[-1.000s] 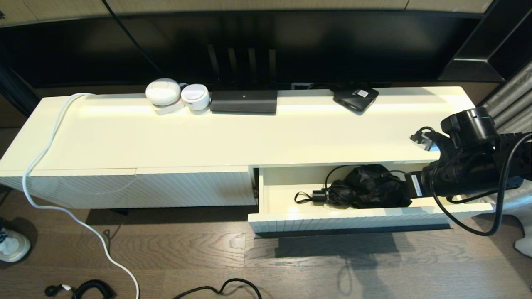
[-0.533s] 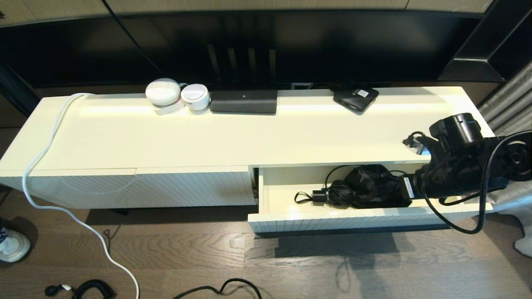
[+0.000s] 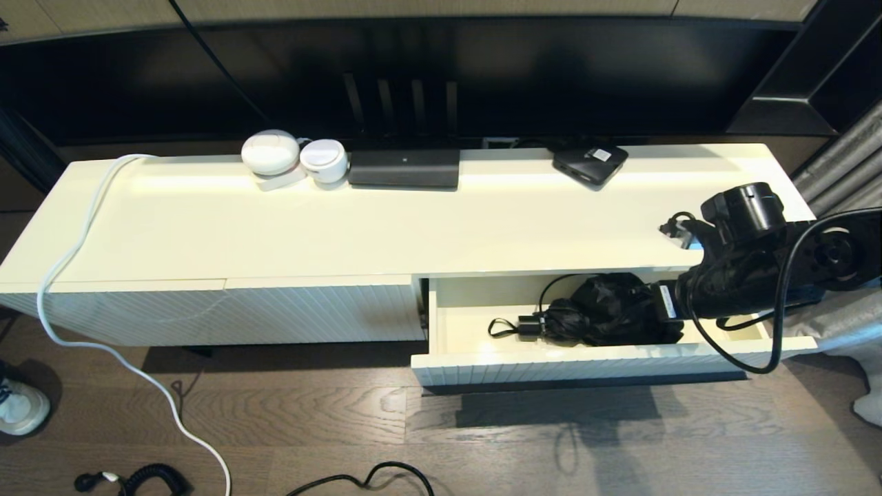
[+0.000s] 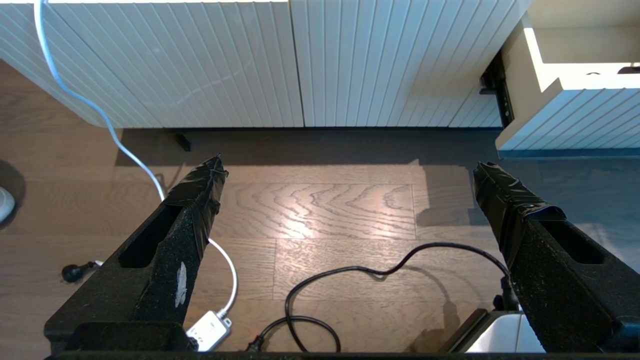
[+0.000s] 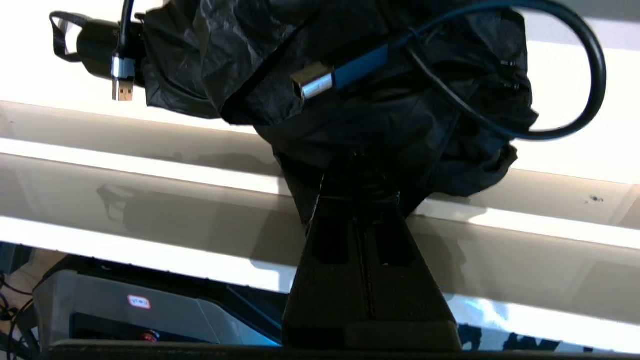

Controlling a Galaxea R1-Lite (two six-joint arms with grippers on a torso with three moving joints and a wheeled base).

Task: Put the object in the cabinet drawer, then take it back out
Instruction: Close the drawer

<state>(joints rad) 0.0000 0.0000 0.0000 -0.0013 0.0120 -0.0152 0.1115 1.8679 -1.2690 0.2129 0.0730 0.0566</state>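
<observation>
The object [image 3: 606, 310], a crumpled black fabric bundle with a stubby handle and strap at one end, lies in the open cabinet drawer [image 3: 551, 365] at the cabinet's right half. My right gripper [image 3: 658, 311] reaches into the drawer from the right. In the right wrist view its fingers [image 5: 357, 165] are pressed together with their tips buried in the object's [image 5: 360, 110] fabric. A black USB cable [image 5: 350, 72] is draped over the bundle. The left gripper [image 4: 347, 175] hangs open over the wood floor, in front of the closed ribbed front, with the drawer's corner [image 4: 575, 125] off to one side.
On the cabinet top stand two white round devices [image 3: 270, 153], a black router [image 3: 404, 168] and a small black box [image 3: 590, 162]. A white cable [image 3: 69, 255] runs off the left end to the floor. A black cable [image 3: 372, 477] loops on the floor.
My right arm has shifted left, bringing the wrist closer over the drawer's right end. The bundle lies about where it was, and the gripper has stayed shut.
</observation>
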